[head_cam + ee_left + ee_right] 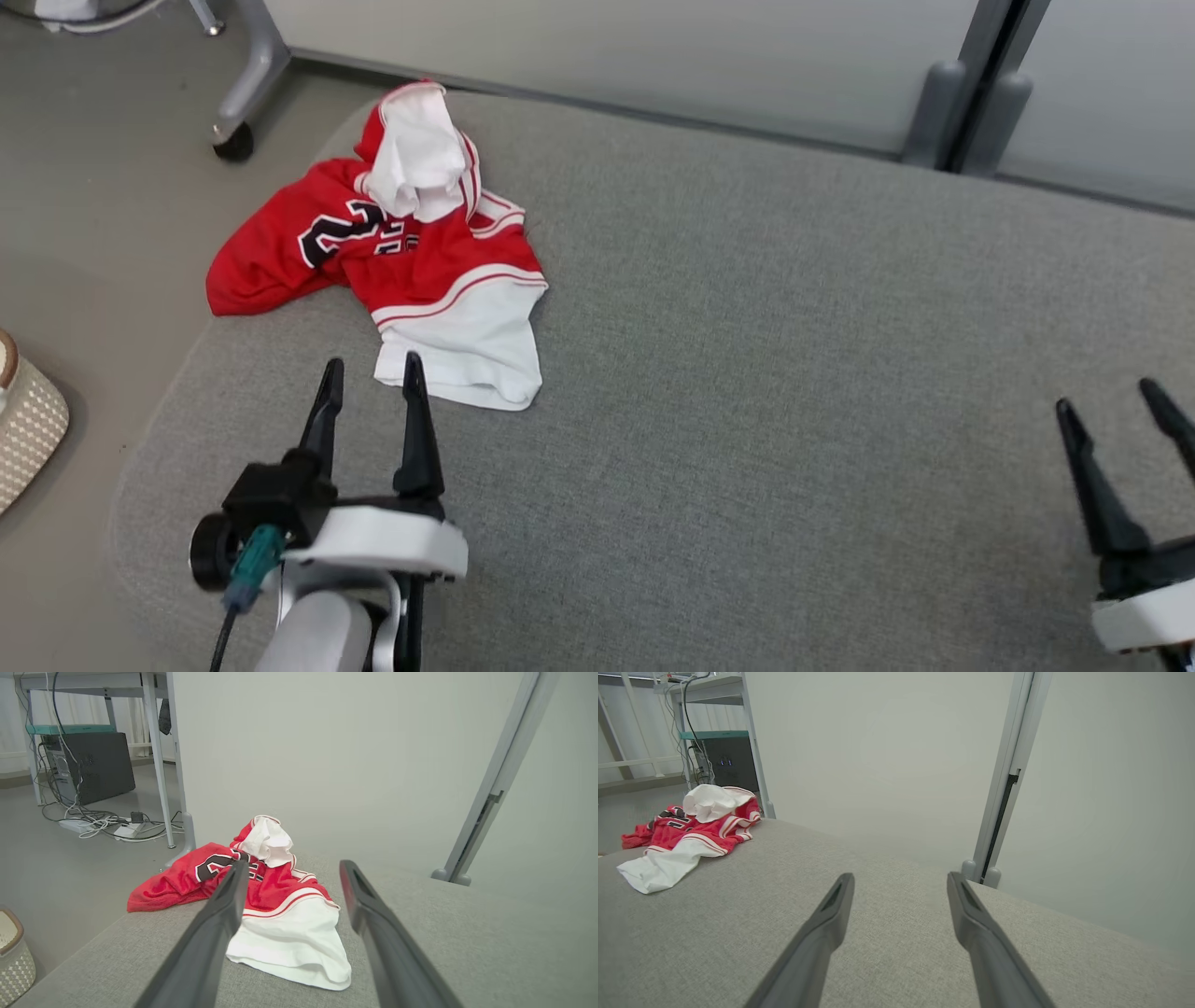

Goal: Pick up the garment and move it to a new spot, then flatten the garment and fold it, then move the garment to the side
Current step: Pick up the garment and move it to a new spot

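Nothing seems begun yet: the jersey point(401, 252) is lying crumpled at a corner of the tabletop point(747, 373) while the left pincer point(373, 364) and right pincer point(1106, 397) are hovering spread apart, empty.

Surface: grey fabric bench point(747, 373), rounded corners.
On it: 1 red-and-white garment point(411, 252), crumpled near the far left corner, red part overhanging the edge.

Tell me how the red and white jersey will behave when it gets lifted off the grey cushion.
Probably floppy: the jersey lies crumpled in soft folds, so it should drape from one pinch. Likely light, since thin fabric holds a white peak upright. Its red part overhangs the cushion edge, so a push may bunch it or slide it off.
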Available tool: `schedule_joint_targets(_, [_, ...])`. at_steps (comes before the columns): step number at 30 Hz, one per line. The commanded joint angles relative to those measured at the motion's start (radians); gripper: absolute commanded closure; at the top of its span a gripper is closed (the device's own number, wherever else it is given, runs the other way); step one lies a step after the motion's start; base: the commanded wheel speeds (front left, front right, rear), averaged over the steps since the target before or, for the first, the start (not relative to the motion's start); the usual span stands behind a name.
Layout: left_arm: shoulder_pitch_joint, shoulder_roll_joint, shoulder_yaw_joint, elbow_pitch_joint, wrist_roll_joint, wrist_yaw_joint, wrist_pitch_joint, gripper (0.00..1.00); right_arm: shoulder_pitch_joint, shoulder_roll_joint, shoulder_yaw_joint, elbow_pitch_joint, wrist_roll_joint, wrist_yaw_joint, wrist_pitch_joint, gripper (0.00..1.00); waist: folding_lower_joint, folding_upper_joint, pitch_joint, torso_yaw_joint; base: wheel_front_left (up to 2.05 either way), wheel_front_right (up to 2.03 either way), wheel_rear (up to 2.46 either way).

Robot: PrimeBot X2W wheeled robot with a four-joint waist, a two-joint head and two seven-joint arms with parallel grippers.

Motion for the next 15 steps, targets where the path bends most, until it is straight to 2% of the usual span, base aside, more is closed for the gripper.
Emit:
schedule_joint_targets(1, [-0.079, 0.002, -0.020, 0.039, -0.026, 0.029, 0.000, 0.00, -0.025, -0.047, -0.023, -0.029, 0.018, 0.000, -0.001, 0.00, 0.0000, 0.0000, 0.158, 0.017, 0.00, 0.00, 0.00])
schedule_joint_targets(6, [-0.299, 0.002, -0.098, 0.190, -0.102, 0.119, 0.050, 0.00, -0.025, -0.168, -0.076, -0.100, 0.064, 0.000, -0.001, 0.00, 0.0000, 0.0000, 0.284, 0.030, 0.00, 0.00, 0.00])
schedule_joint_targets(10, [-0.454, 0.003, -0.128, 0.333, -0.155, 0.192, 0.128, 0.00, -0.005, -0.221, -0.098, -0.133, 0.092, 0.000, -0.001, 0.00, 0.0000, 0.0000, 0.335, 0.027, 0.00, 0.00, 0.00])
schedule_joint_targets(11, [-0.523, 0.003, -0.131, 0.398, -0.174, 0.228, 0.163, 0.00, 0.002, -0.235, -0.107, -0.145, 0.102, 0.000, -0.001, 0.00, 0.0000, 0.0000, 0.351, 0.026, 0.00, 0.00, 0.00])
schedule_joint_targets(15, [-0.607, 0.003, -0.125, 0.489, -0.207, 0.253, 0.215, 0.00, 0.007, -0.239, -0.108, -0.157, 0.113, 0.000, -0.001, 0.00, 0.0000, 0.0000, 0.361, 0.022, 0.00, 0.00, 0.00])
